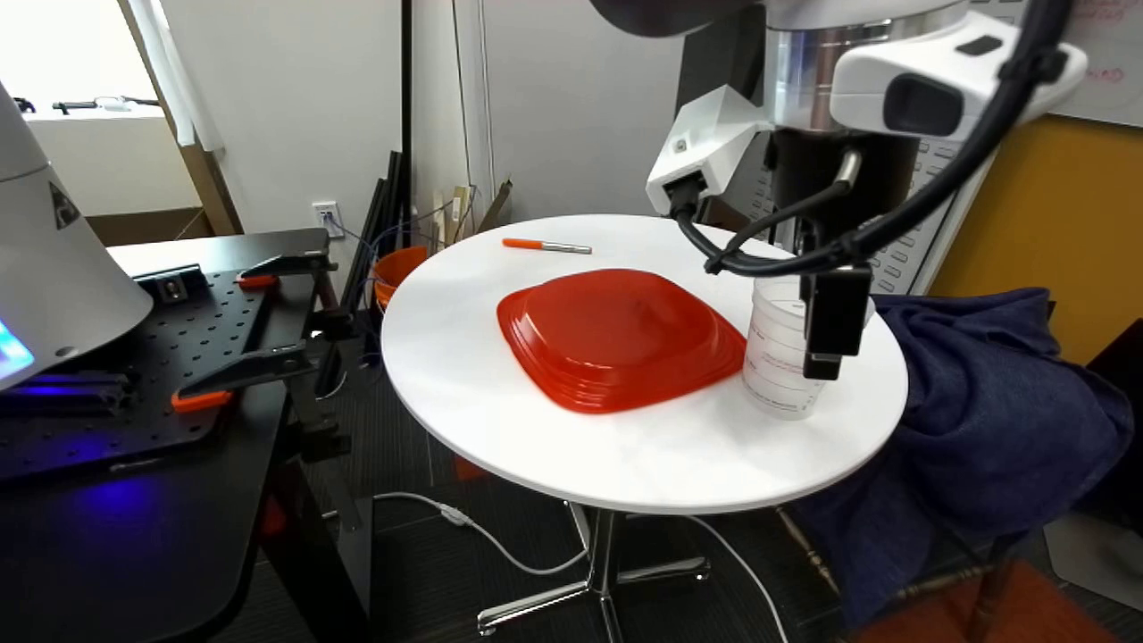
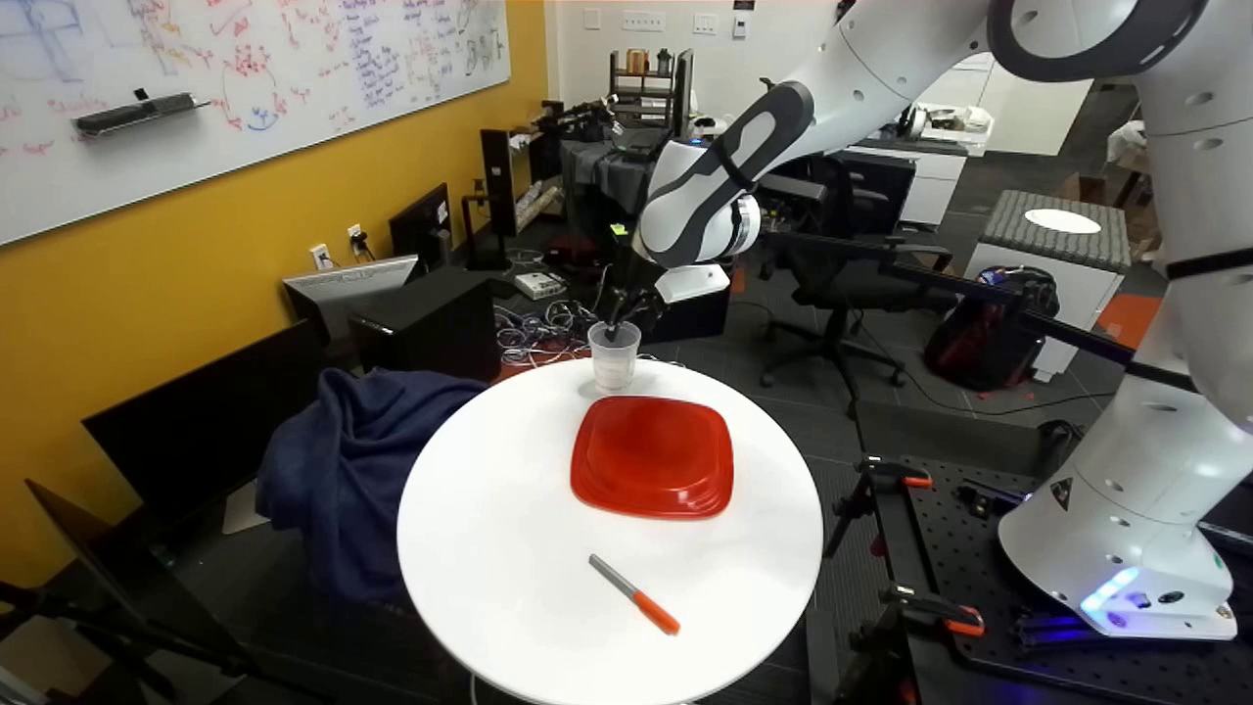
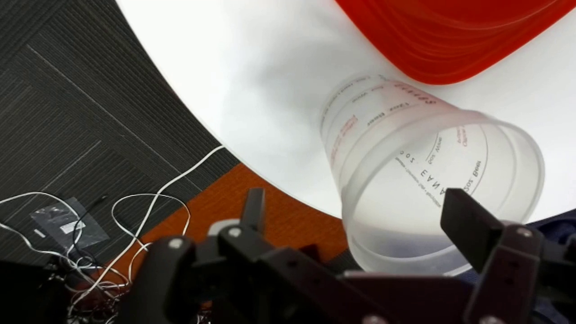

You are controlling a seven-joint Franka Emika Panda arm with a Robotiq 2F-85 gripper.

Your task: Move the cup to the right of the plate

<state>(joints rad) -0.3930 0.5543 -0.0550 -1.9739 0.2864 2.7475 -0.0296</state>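
The clear plastic cup (image 1: 775, 357) stands upright near the edge of the white round table, close to a corner of the red plate (image 1: 616, 330). The plate lies with its raised middle upward. In an exterior view, the cup (image 2: 614, 370) stands just beyond the plate (image 2: 654, 455). In the wrist view, a small gap shows between the cup (image 3: 360, 117) and the plate (image 3: 450, 40). My gripper (image 3: 355, 202) is open. One finger overlaps the cup's mouth; the other is outside the cup, over the floor. The gripper (image 1: 830, 330) is at rim height in an exterior view.
An orange and grey pen (image 2: 634, 594) lies on the white round table (image 2: 489, 548), on the plate's side away from the cup. A navy cloth (image 1: 991, 438) on a chair stands against the table's edge near the cup. Cables (image 3: 153, 207) lie on the floor below.
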